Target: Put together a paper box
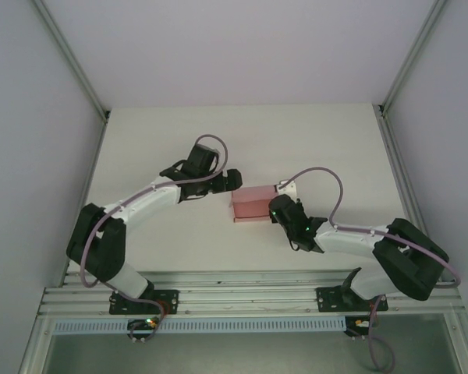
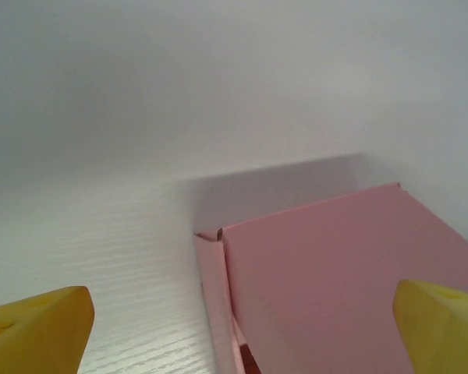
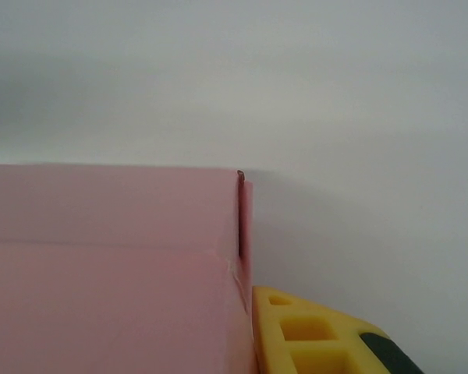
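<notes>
The paper box (image 1: 249, 204) is a small pink rectangular box standing mid-table, its side walls folded up. My left gripper (image 1: 232, 181) hovers at its far left corner, open wide. In the left wrist view its yellow fingertips (image 2: 39, 331) sit far apart, with the pink box (image 2: 335, 280) and its folded corner between them, untouched. My right gripper (image 1: 277, 210) is at the box's right side. There one yellow finger (image 3: 304, 331) lies against the outside of the pink wall (image 3: 109, 257). The other finger is hidden behind the card.
The white tabletop (image 1: 312, 140) stretches behind the box to the back wall. Aluminium frame posts (image 1: 391, 132) line both sides, and the rail (image 1: 249, 300) carrying the arm bases runs along the near edge.
</notes>
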